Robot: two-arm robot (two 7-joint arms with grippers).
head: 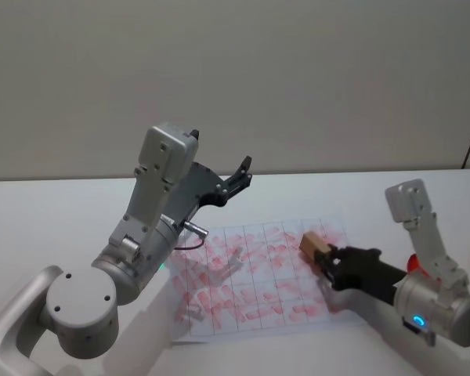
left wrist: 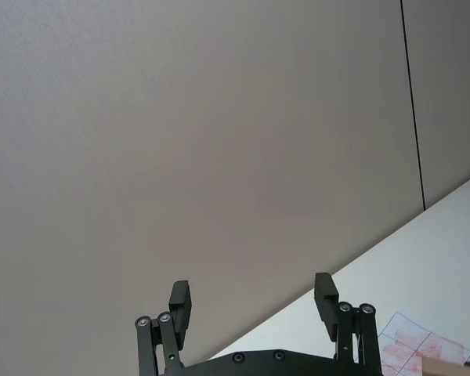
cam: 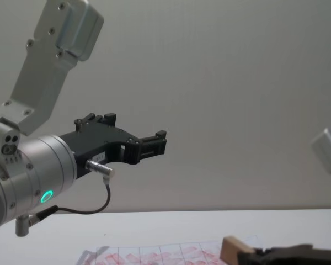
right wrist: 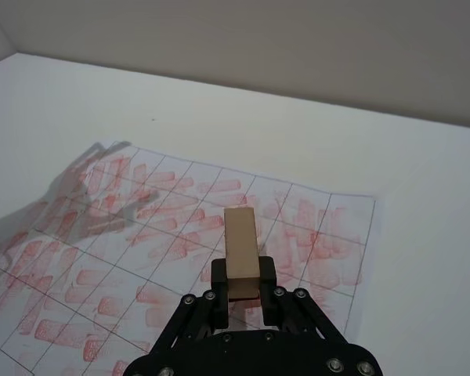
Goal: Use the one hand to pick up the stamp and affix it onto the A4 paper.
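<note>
Your black plastic right gripper (right wrist: 243, 283) has its jaws clamped on the rear end of the light tan wooden stamp block (right wrist: 241, 239), over the white gridded A4 paper (right wrist: 125, 235); it's likely light and rigid, so grip its flat sides; the left gripper (left wrist: 251, 301) idles raised, jaws apart.

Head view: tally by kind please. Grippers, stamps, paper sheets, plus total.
Light tan wooden block stamp: 1
White A4 paper sheet, grey grid with red-pink imprints: 1
Black plastic robot grippers: 2 (left gripper held high and open, right gripper shut on the stamp over the sheet)
Total: 4
</note>
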